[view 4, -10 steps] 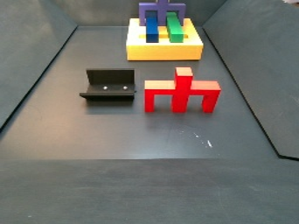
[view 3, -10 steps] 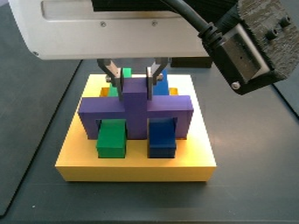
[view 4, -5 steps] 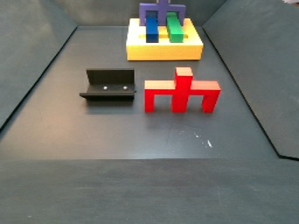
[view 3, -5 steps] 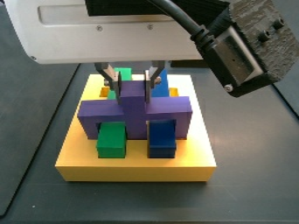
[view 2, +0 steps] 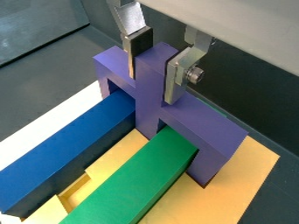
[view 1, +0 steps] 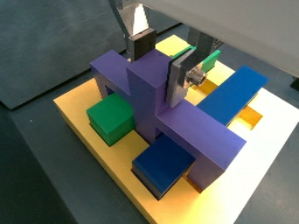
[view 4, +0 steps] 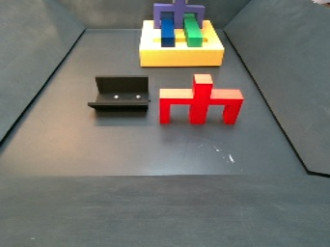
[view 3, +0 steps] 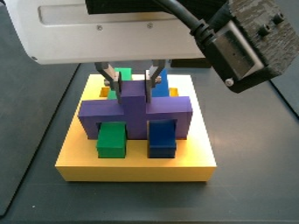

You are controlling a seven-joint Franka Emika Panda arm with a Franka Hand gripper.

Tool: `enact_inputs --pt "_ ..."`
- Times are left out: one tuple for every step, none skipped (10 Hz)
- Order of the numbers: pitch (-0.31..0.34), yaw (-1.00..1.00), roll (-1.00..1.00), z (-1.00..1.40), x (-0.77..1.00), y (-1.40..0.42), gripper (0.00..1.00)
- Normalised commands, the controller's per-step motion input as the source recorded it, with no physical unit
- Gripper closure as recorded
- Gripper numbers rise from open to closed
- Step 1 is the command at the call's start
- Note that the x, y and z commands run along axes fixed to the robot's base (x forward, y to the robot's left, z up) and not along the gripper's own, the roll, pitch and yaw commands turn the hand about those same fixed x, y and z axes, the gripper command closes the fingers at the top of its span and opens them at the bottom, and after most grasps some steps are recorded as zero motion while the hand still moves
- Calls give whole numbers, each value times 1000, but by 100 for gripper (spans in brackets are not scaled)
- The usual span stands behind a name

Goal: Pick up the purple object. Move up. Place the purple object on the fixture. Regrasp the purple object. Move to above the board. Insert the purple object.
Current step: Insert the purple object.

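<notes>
The purple object [view 1: 176, 122] stands on the yellow board [view 1: 103, 159], its crossbar straddling the green bar [view 1: 111, 118] and the blue bar [view 1: 163, 162]. My gripper [view 1: 162, 66] is directly above it, with the silver fingers shut on either side of the central post; this also shows in a wrist view [view 2: 156, 63] and a side view [view 3: 132, 79]. In a side view the purple object [view 4: 175, 13] and the board [view 4: 180, 56] sit at the far end of the floor. The black fixture [view 4: 119, 95] stands empty, well away from the board.
A red forked piece [view 4: 200, 101] lies on the dark floor beside the fixture. Dark walls slope up round the floor. The arm's white housing and a black camera [view 3: 251, 44] hang over the board.
The black camera on the wrist has shifted slightly. The fingers and the purple object have also shifted slightly.
</notes>
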Motion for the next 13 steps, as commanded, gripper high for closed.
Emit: enact_inputs --pt "-1 0 -200 89 9 0 100" --pt "0 6 -184 154 0 0 100" --pt "0 14 -203 160 0 0 100" --pt "0 23 -224 217 0 0 100" --pt "0 17 -216 160 0 0 100" --pt "-27 23 -166 0 0 17 100" --pt "0 0 -7 -14 0 0 100" --pt "0 -34 0 -114 0 0 100" --pt "0 -26 -104 -234 40 0 100" --pt "34 -23 -184 -131 37 0 100" --pt "39 -43 -237 -91 26 0 100" --pt "40 -23 -270 -51 43 0 100" --pt "44 -11 -196 0 31 29 100"
